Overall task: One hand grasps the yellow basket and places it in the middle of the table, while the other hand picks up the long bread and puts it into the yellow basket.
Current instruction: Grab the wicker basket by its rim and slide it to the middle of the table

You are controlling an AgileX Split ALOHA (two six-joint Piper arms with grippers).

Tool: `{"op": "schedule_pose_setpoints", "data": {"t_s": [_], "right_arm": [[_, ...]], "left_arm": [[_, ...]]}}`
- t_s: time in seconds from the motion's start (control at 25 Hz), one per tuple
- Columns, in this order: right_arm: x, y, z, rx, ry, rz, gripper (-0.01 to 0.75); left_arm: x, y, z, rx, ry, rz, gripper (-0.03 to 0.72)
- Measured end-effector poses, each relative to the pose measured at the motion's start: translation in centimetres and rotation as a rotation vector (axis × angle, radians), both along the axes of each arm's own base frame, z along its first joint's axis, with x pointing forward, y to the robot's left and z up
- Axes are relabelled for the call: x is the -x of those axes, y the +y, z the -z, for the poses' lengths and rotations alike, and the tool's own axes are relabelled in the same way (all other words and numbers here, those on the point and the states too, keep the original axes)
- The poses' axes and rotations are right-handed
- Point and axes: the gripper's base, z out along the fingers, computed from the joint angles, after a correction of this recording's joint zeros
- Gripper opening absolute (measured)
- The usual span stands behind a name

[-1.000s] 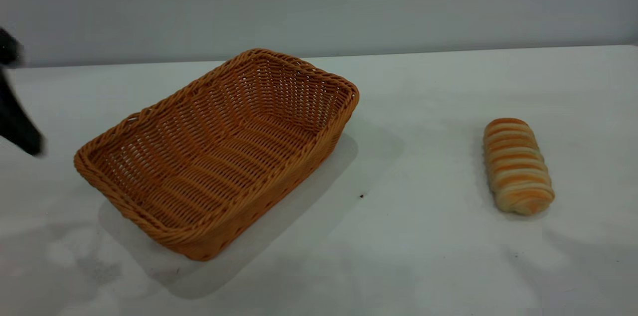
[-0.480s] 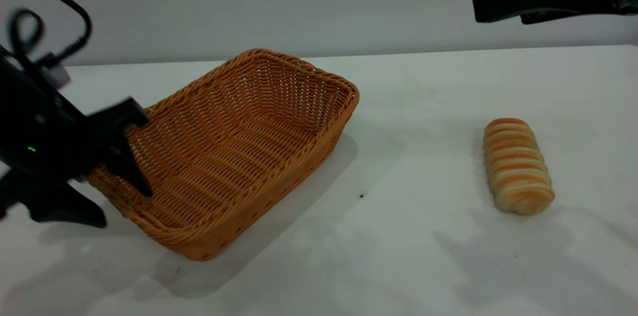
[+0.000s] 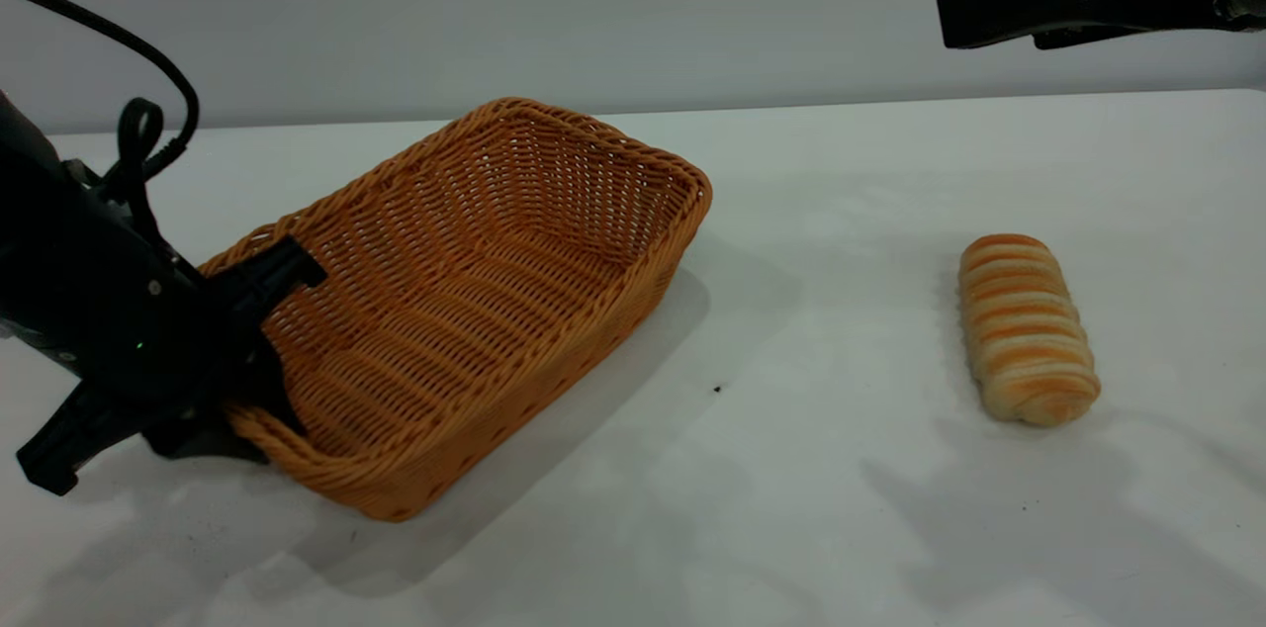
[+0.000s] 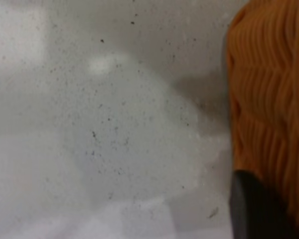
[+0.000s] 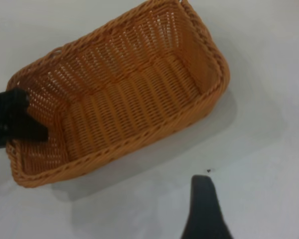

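The yellow basket [image 3: 475,301] stands left of the middle of the white table [image 3: 811,489], set at an angle. My left gripper [image 3: 259,414] is at its left short end, closing. It straddles the rim, with one finger inside the basket and one outside. The right wrist view shows the basket [image 5: 124,104] with the left gripper [image 5: 17,134] at that end. The left wrist view shows the basket's outer wall [image 4: 269,99] close up. The long bread [image 3: 1027,328] lies alone at the right. My right gripper [image 3: 989,14] hangs high above the table, behind the bread.
A black cable [image 3: 148,63] loops above the left arm. A tiny dark speck [image 3: 718,390] lies on the table between the basket and the bread. The table's far edge meets a plain grey wall.
The left arm came in from the left edge and set its fingers over the basket's left rim. The right arm appeared at the top right, then held still. Basket and bread stayed put.
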Motion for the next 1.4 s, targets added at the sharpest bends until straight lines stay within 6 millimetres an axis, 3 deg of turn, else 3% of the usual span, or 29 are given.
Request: {"op": "schedule_pose_setpoints", "data": {"t_s": [0.04,0.28,0.52,0.64,0.92,1.2,1.28,1.4], "right_arm": [[0.0,0.0,0.0,0.000,0.000,0.000,0.576],[0.0,0.0,0.1,0.008,0.003,-0.006,0.576],[0.0,-0.2,0.9,0.053,0.052,0.005,0.576],[-1.0,-0.6,1.5,0.069,0.079,0.033,0.576],[-5.3,-3.7,4.8,0.086,0.180,0.175,0.576],[-10.0,-4.5,11.1,0.169,0.280,0.255,0.576],[-11.0,-4.6,13.4,0.190,0.318,0.266,0.576],[-12.1,-4.7,16.3,0.214,0.362,0.276,0.576]], "left_arm": [[0.0,0.0,0.0,0.010,0.003,-0.029,0.102],[-1.0,-0.4,-1.0,0.017,-0.029,0.039,0.099],[-5.5,-1.9,-5.7,0.014,-0.129,0.488,0.099],[-7.7,-2.6,-6.8,-0.005,-0.120,0.677,0.099],[-12.0,-3.2,-4.1,-0.039,-0.028,0.829,0.099],[-12.7,-3.4,-0.9,-0.021,0.032,0.806,0.106],[-12.7,-3.4,-0.8,-0.022,0.031,0.813,0.148],[-12.7,-3.4,-1.0,-0.021,0.044,0.831,0.323]]}}
